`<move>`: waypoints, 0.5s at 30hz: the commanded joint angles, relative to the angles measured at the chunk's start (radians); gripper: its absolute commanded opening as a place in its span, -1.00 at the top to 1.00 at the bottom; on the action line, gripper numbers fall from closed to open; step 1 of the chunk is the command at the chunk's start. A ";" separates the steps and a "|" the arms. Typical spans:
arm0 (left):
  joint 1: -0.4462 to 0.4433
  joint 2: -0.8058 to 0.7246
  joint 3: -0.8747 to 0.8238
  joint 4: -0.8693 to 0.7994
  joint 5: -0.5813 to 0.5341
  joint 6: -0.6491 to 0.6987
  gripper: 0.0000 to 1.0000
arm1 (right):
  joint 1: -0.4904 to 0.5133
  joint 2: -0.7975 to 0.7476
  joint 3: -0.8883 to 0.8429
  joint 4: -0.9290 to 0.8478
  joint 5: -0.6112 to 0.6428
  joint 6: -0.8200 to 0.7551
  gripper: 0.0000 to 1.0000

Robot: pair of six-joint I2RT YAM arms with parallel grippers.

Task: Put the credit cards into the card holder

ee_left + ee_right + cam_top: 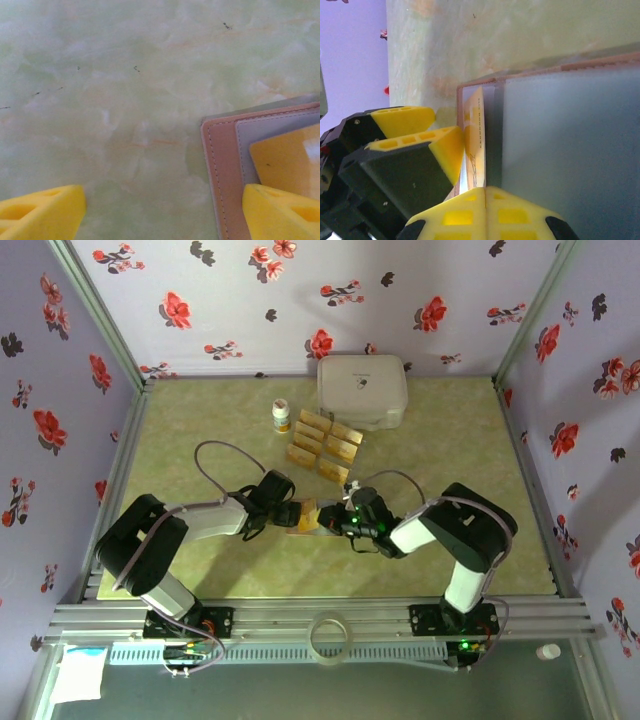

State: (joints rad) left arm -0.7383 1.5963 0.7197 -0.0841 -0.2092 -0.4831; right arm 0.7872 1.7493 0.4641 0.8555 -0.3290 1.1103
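Left wrist view: the left gripper (162,196) is released wide, one finger over the open card holder (225,165); the right gripper (485,200) is clenched shut on a gold credit card (476,135) over the holder's pocket.

We count seven loose credit cards (340,449) on the tabletop (200,420), as near as we can tell at this size, and one more card (285,165) over the single card holder (225,170). Also one white box (362,390) and one small bottle (281,417).
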 commanded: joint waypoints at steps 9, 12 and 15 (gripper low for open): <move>0.015 0.031 -0.053 -0.046 0.039 -0.024 -0.65 | -0.014 -0.256 -0.099 -0.159 0.139 -0.077 1.00; 0.016 0.015 -0.063 -0.054 0.031 -0.035 -0.65 | -0.016 -0.293 -0.124 -0.141 0.177 -0.083 1.00; 0.016 0.010 -0.067 -0.058 0.027 -0.044 -0.65 | -0.014 -0.306 -0.147 -0.094 0.205 -0.078 1.00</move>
State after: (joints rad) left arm -0.7383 1.5780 0.6983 -0.0666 -0.2092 -0.4942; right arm 0.7769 1.4567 0.3443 0.7395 -0.1902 1.0554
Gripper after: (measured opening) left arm 0.827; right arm 0.040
